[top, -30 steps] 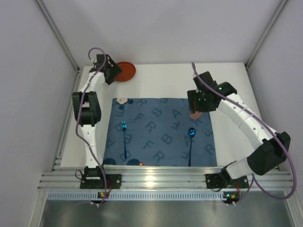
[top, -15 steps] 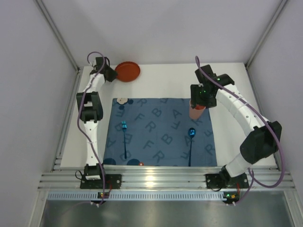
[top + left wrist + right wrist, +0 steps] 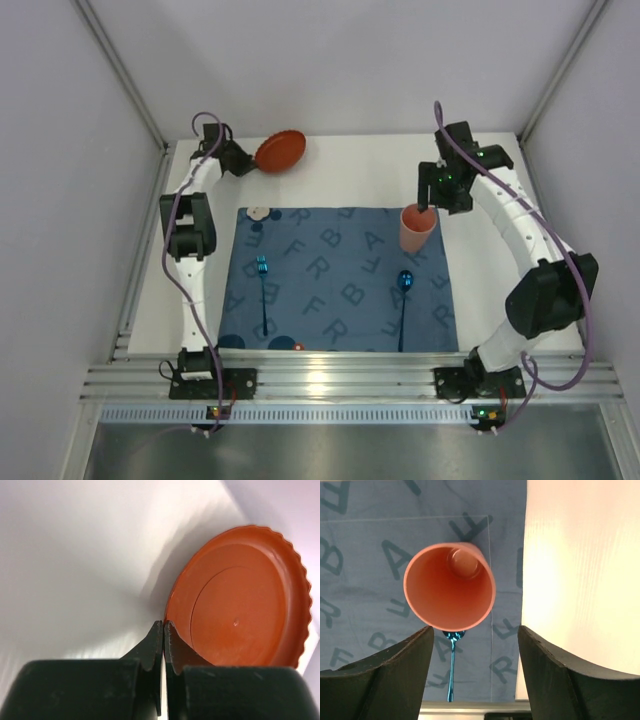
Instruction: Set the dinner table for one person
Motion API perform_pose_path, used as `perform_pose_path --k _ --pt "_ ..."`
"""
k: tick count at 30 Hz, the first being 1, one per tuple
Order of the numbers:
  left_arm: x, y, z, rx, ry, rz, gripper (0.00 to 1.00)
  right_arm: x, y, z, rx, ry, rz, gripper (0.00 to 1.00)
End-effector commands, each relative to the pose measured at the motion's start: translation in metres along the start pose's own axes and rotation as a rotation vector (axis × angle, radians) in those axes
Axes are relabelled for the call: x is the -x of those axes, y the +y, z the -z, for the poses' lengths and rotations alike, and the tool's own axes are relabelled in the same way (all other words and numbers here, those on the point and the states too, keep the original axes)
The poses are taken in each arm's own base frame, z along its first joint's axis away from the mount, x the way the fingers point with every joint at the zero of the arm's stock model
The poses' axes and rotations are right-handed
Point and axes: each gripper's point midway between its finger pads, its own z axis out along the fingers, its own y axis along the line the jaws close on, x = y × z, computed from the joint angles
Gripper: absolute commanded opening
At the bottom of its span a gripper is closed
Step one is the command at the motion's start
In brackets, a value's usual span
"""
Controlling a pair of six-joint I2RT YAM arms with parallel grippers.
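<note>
Operator: Since a second ago the right gripper (image 3: pixel 475 631) has drawn back off the far right corner of the mat (image 3: pixel 330 255). The plate (image 3: pixel 245 600) has come up off the table (image 3: pixel 350 170) onto a tilt.

Observer: Walk me out from the near edge.

Operator: On the near half of the mat, the fork (image 3: pixel 262 290) lies on the left and the spoon (image 3: pixel 403 300) on the right. Both handles point at the mat's near edge, well apart, with bare cloth between them. Further out, the cup stands upright on the mat's far right corner, just beyond the spoon's bowl. My right fingers are spread wide and stop short of the cup, touching nothing.

Observer: And the plate?

Operator: Furthest out, off the mat's far left corner, above the white table. My left gripper (image 3: pixel 163 626) is pinched almost closed on its rim. The disc stands out from the fingers toward the mat's midline.

Observer: What does the next move hang on?

Operator: I reckon on that gap between fork and spoon. From the plate it lies toward me and across to the mat's centre. The left arm has the plate, so that arm should carry it. I'd level it before lowering, because a thin edge grip on a tilted plate could slip.
</note>
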Motion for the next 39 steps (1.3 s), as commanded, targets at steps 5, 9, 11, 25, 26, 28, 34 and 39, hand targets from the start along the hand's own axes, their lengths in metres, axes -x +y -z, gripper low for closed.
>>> perform_pose_path --k 5,9,11,25,26,28,34,39 --pt "-0.086 -0.087 0.139 -0.09 0.13 -0.388 0.0 0.062 0.012 0.004 0.129 -0.129 -0.116 0.76" --pt "-0.17 -0.091 0.213 -0.116 0.182 -0.522 0.0 0.053 0.021 0.015 0.199 -0.138 -0.117 0.78" --pt "-0.226 -0.068 0.223 -0.08 0.257 -0.559 0.0 0.041 0.021 0.015 0.21 -0.125 -0.122 0.78" --pt "-0.318 0.002 0.254 0.045 0.367 -0.62 0.46 -0.051 -0.011 0.047 0.173 -0.166 -0.187 0.79" --pt "-0.319 0.004 0.257 0.05 0.376 -0.62 0.61 -0.054 -0.012 0.051 0.174 -0.174 -0.191 0.8" --pt "-0.314 0.0 0.273 0.05 0.366 -0.621 0.72 -0.062 -0.016 0.068 0.173 -0.198 -0.199 0.8" --pt "-0.277 -0.024 0.353 -0.029 0.191 -0.555 0.91 -0.065 0.014 0.145 0.43 -0.337 -0.102 0.91" --pt "-0.248 -0.034 0.426 -0.18 0.044 -0.511 0.9 -0.091 0.021 0.233 0.668 -0.57 -0.216 1.0"
